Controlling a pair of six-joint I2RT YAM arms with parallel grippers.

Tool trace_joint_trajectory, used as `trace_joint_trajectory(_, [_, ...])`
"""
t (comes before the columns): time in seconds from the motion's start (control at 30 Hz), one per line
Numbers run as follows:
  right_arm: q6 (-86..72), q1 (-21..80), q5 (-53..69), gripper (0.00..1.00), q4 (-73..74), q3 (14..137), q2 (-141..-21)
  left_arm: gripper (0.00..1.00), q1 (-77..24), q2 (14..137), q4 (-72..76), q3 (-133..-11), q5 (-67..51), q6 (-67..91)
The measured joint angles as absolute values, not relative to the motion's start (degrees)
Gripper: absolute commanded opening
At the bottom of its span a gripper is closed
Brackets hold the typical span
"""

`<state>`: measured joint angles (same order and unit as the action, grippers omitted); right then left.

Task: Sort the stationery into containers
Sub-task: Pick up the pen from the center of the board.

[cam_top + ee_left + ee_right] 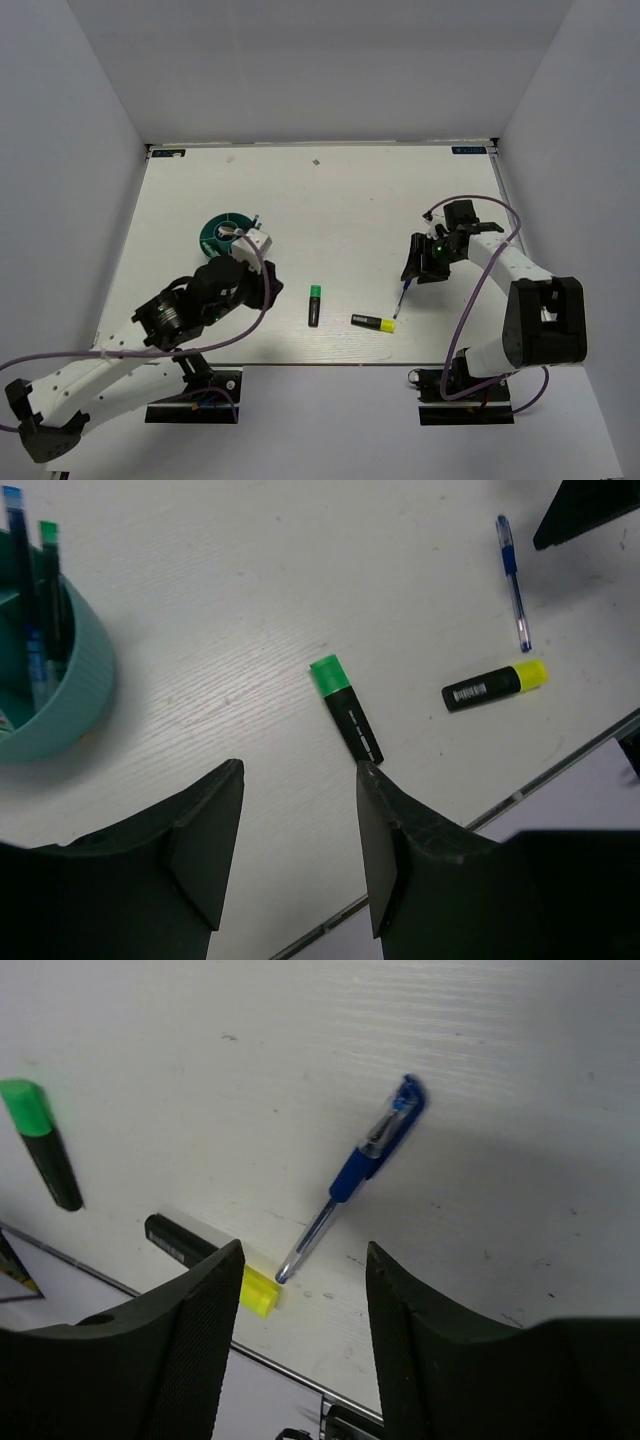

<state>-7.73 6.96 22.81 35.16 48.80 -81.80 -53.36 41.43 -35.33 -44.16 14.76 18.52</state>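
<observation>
The round teal organiser stands left of centre, and its wall shows at the left edge of the left wrist view with pens standing in it. A green-black highlighter, a yellow-black highlighter and a slim blue pen lie on the table. My left gripper is open and empty, between the organiser and the green highlighter. My right gripper is open and empty just above the blue pen's cap end.
The white table's near edge runs just below the highlighters. Grey walls close in the back and both sides. Purple cables trail from both arms.
</observation>
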Motion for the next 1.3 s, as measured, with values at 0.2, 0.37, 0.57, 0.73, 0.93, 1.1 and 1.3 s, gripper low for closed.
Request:
trace_joint_trajectory(0.2, [-14.57, 9.37, 12.82, 0.52, 36.10, 50.87, -84.86, 0.59, -53.36, 31.14, -41.34, -44.05, 19.44, 19.84])
trace_joint_trajectory(0.37, [-19.07, 12.12, 6.90, 0.46, 35.90, 51.27, -87.68, 0.59, -53.36, 26.55, -45.95, -43.55, 22.20, 21.08])
trace_joint_trajectory(0.57, [-22.41, 15.38, 2.96, 0.46, 35.94, 53.98, -92.58, 0.59, -53.36, 26.17, -49.67, -43.55, 23.53, 21.96])
trace_joint_trajectory(0.73, [-23.97, 17.47, 0.08, 0.42, 36.05, 56.86, -96.40, 0.59, -53.36, 24.86, -51.48, -43.55, 24.23, 22.35])
trace_joint_trajectory(0.93, [-25.12, 18.55, -2.22, 0.29, 37.54, 58.89, -98.48, 0.59, -53.36, 23.57, -53.49, -43.62, 25.04, 22.52])
trace_joint_trajectory(1.1, [-25.19, 18.50, -2.85, 0.06, 38.13, 59.16, -98.83, 0.58, -53.36, 22.13, -54.59, -43.66, 26.00, 22.50])
trace_joint_trajectory(1.3, [-24.43, 18.52, -0.84, 0.00, 38.70, 61.14, -100.25, 0.58, -53.36, 20.93, -56.03, -43.83, 27.11, 22.46])
